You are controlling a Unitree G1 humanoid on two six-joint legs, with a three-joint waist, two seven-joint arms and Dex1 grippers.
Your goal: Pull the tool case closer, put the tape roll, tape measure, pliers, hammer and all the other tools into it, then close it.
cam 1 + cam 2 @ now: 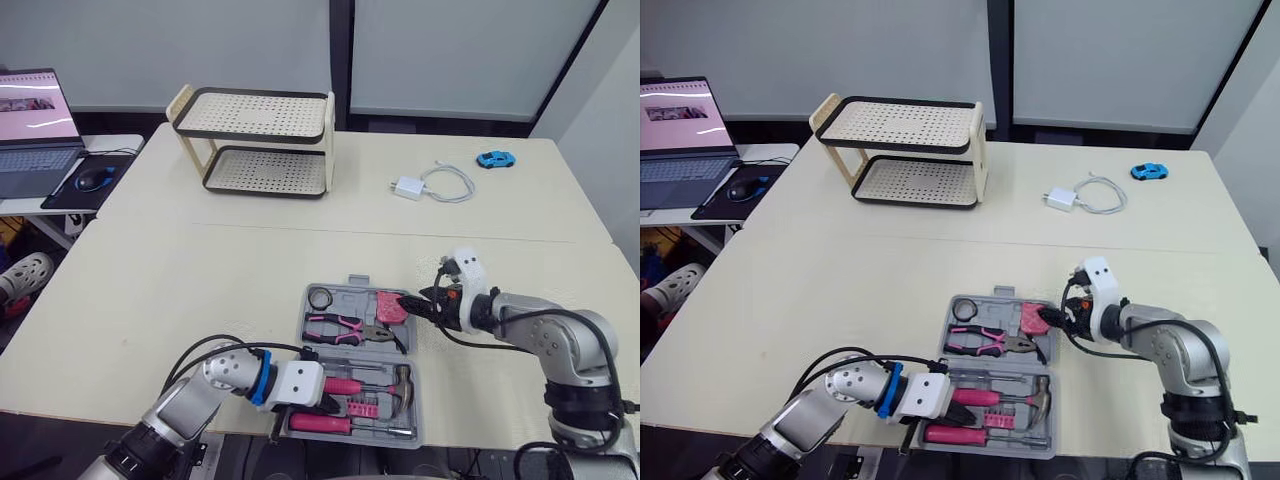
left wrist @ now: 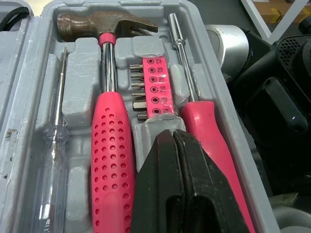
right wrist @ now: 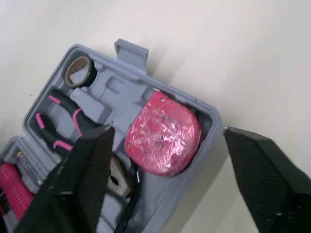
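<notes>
**Tools packed, case open**

Nearest, the left hand [image 2: 172, 136], fingers pressed together, hangs over the hammer [image 2: 109, 145] and a pink bit strip [image 2: 154, 87] printed "T10". Both lie in the tool case [image 1: 345, 300] on the desk [image 1: 200, 280]. Beyond, the right hand [image 3: 167, 129] is spread wide around the tape measure [image 1: 389, 306].

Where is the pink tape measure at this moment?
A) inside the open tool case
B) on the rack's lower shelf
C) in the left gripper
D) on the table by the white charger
A: the tape measure lies in a pocket of the open tool case, next to the pliers.
</notes>
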